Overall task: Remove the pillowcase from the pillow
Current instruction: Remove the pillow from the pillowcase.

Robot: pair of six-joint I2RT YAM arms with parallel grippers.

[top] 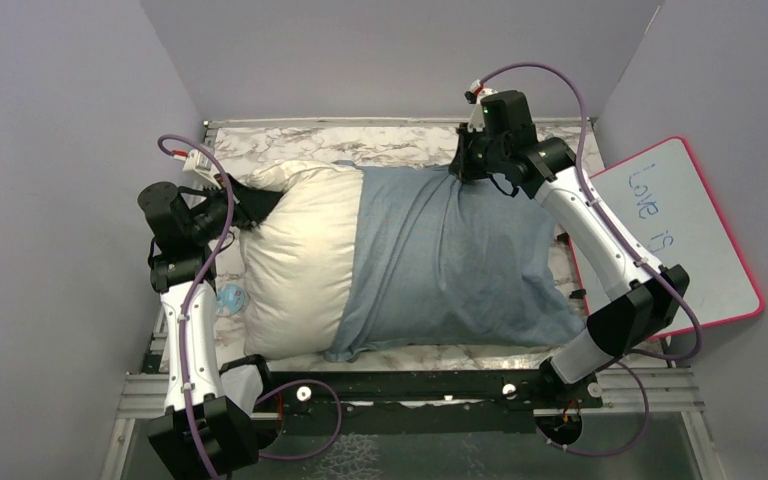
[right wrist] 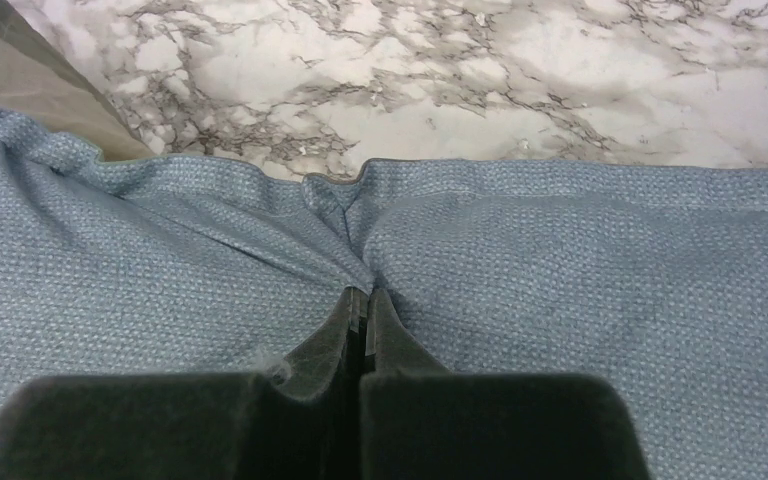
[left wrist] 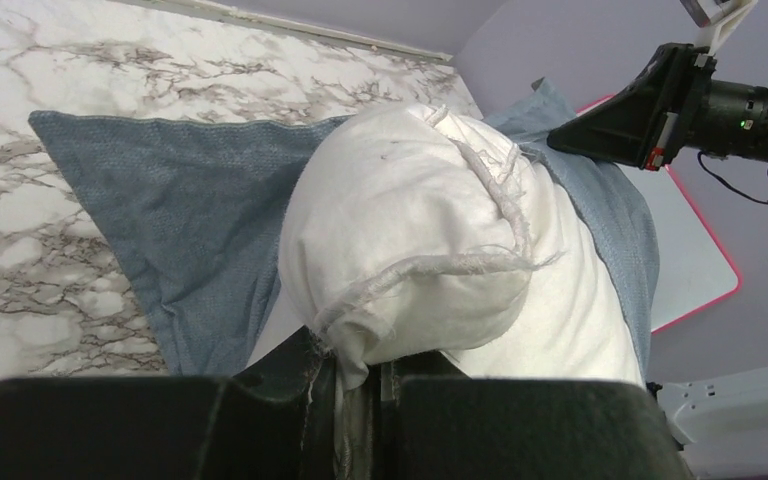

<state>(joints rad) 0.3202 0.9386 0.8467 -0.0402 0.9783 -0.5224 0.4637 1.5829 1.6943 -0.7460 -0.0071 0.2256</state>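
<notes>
Grey-blue pillowcase (top: 450, 260) covers roughly the right two-thirds of the pillow (top: 295, 260). The bare white end of the pillow sticks out toward the left edge of the marble tabletop (top: 400, 140). The whole bundle lies across the middle of the tabletop, long side running left to right.

Left gripper (top: 245, 205) is at the pillow's far-left corner, close to the tabletop's far-left corner. In the left wrist view the jaws are clamped narrow on a frayed seam nub of white pillow (left wrist: 430, 240) fabric, gripper (left wrist: 355, 375) just below it. Pillowcase (left wrist: 180, 220) is still around the pillow beyond.

Right gripper (top: 465, 170) is at the pillowcase's far hem, near the far edge of the tabletop. In the right wrist view the jaws (right wrist: 362, 300) are closed tight on a pinch of blue cloth (right wrist: 560, 260), with creases fanning out from the tips. An olive patch of the case shows at the top left corner of that view.

A pink-rimmed whiteboard (top: 680, 230) leans off the right edge. A small blue item (top: 230, 297) sits by the left edge; what it is cannot be told.
</notes>
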